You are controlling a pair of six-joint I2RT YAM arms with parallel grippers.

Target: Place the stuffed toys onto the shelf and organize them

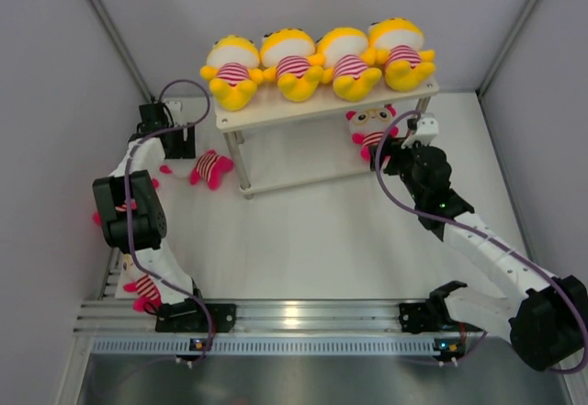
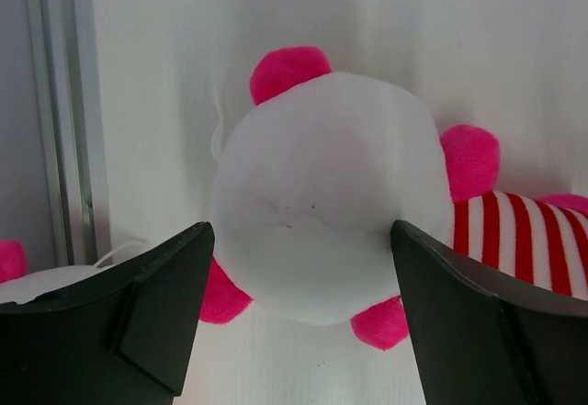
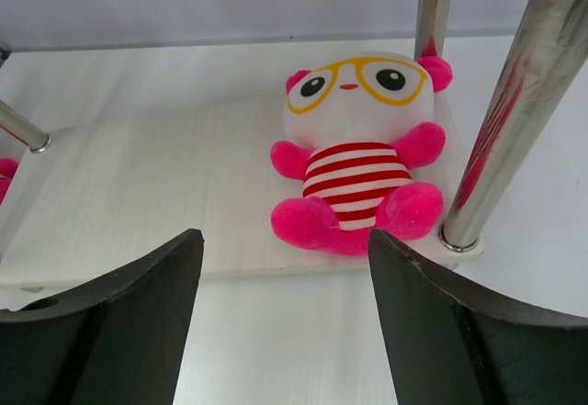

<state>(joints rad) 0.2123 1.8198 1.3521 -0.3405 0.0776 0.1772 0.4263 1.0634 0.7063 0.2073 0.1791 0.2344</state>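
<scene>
Yellow dolls (image 1: 317, 63), four abreast, sit on the top tier of the shelf (image 1: 276, 117). One pink doll (image 3: 358, 162) sits upright at the right end of the lower tier, beside a leg (image 3: 514, 102). The right gripper (image 3: 285, 240) faces it from just in front, jaws apart and empty. Left of the shelf a second pink doll (image 2: 331, 203) lies on the table (image 1: 322, 230), its head between the spread jaws of the left gripper (image 2: 299, 230); whether they touch it is hard to judge. A third pink doll (image 1: 142, 290) lies by the left arm's base.
</scene>
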